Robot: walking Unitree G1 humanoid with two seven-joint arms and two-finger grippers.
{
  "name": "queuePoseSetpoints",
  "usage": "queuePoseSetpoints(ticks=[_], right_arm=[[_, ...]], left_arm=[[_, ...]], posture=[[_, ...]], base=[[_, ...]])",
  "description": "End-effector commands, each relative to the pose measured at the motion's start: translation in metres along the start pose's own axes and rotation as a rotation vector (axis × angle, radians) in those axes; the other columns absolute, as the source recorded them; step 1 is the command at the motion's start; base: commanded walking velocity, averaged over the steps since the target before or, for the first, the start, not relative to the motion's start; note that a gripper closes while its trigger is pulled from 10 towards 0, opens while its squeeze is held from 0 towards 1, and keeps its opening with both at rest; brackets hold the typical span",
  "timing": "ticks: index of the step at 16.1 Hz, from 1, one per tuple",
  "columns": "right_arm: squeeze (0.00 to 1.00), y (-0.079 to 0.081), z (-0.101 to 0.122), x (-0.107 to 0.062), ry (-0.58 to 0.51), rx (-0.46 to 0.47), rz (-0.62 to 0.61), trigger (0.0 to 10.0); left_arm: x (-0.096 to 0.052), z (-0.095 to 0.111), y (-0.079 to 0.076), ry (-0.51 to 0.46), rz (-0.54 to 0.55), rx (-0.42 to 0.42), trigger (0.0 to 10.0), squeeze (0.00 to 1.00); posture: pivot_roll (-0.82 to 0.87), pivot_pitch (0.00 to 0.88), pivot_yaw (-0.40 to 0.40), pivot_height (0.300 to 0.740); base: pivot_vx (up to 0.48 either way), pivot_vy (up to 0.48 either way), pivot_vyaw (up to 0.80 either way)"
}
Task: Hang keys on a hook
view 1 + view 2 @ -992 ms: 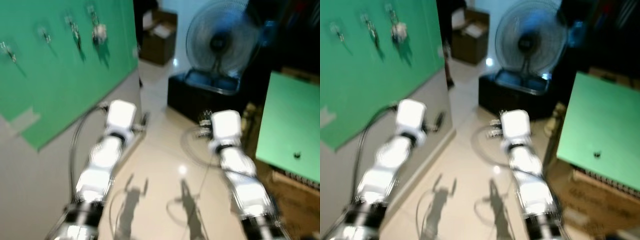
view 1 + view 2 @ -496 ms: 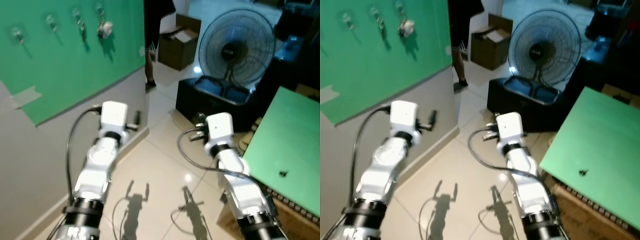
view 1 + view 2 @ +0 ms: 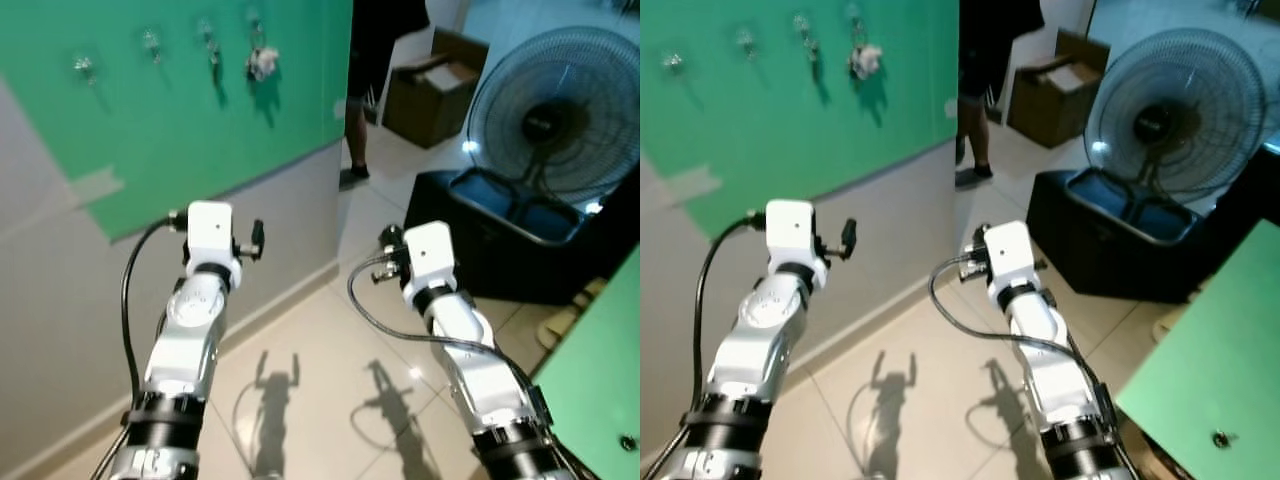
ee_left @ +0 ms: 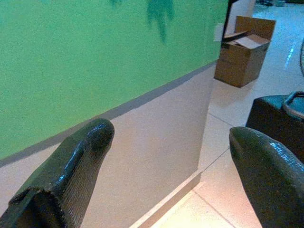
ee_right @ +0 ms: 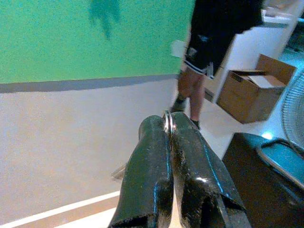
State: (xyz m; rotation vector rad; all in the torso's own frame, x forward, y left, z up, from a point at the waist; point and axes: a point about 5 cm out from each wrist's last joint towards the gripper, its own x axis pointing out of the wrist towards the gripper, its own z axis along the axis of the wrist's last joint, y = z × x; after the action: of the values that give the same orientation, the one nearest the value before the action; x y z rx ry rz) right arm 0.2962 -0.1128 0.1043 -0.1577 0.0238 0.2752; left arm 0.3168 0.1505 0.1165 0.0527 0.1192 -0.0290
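Note:
Several small hooks [image 3: 152,41] stick out of the green wall panel [image 3: 150,130] at upper left. One hook carries a white-tagged bunch [image 3: 262,63]; the one next to it also holds keys; the other two look bare. My right gripper [image 5: 167,127] is shut, with a thin metal key ring [image 5: 167,122] pinched at its fingertips; any keys on it are hidden. My left gripper [image 4: 171,135] is open with nothing in it, facing the grey lower wall. Both arms, left [image 3: 195,310] and right [image 3: 455,330], are raised before me, well below the hooks.
A person [image 3: 378,60] in black shorts stands by the wall's corner. Behind is a cardboard box [image 3: 432,86]. A large fan [image 3: 555,115] stands on a black case [image 3: 500,235] to the right. A green board [image 3: 600,370] sits at lower right. Pale tiled floor [image 3: 320,360] lies below.
The camera has swung towards the green wall, so the hooks sit nearer the middle and the fan has slid right. Both arms have shifted and turned a little.

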Motion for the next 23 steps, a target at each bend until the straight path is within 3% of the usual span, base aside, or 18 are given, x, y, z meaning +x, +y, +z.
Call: queuePoseSetpoints(ticks=[1, 13, 19, 23], right_arm=[[0.00, -0.010, -0.001, -0.003, 0.005, -0.014, -0.026, 0.0], [0.00, -0.004, -0.002, -0.003, 0.012, -0.016, 0.003, 0.0], [0.00, -0.003, -0.003, -0.003, 0.025, -0.044, 0.012, 0.0], [0.00, -0.006, -0.002, -0.002, 0.009, 0.014, -0.012, 0.0]], left_arm=[[0.001, 0.002, -0.011, 0.001, -0.034, 0.008, 10.0, 0.00], [-0.003, -0.001, -0.020, 0.000, -0.053, 0.045, 10.0, 0.00], [-0.004, -0.002, -0.021, 0.005, -0.047, 0.073, 10.0, 0.00], [-0.005, 0.000, -0.019, -0.013, -0.030, 0.051, 10.0, 0.00]], posture=[[-0.04, 0.000, 0.017, 0.740], [-0.02, 0.000, -0.001, 0.740], [-0.02, 0.000, -0.014, 0.740], [-0.02, 0.000, -0.015, 0.740]], base=[[0.480, 0.000, 0.49], [0.367, -0.263, 0.50], [0.000, -0.436, 0.50], [0.000, -0.218, 0.25]])
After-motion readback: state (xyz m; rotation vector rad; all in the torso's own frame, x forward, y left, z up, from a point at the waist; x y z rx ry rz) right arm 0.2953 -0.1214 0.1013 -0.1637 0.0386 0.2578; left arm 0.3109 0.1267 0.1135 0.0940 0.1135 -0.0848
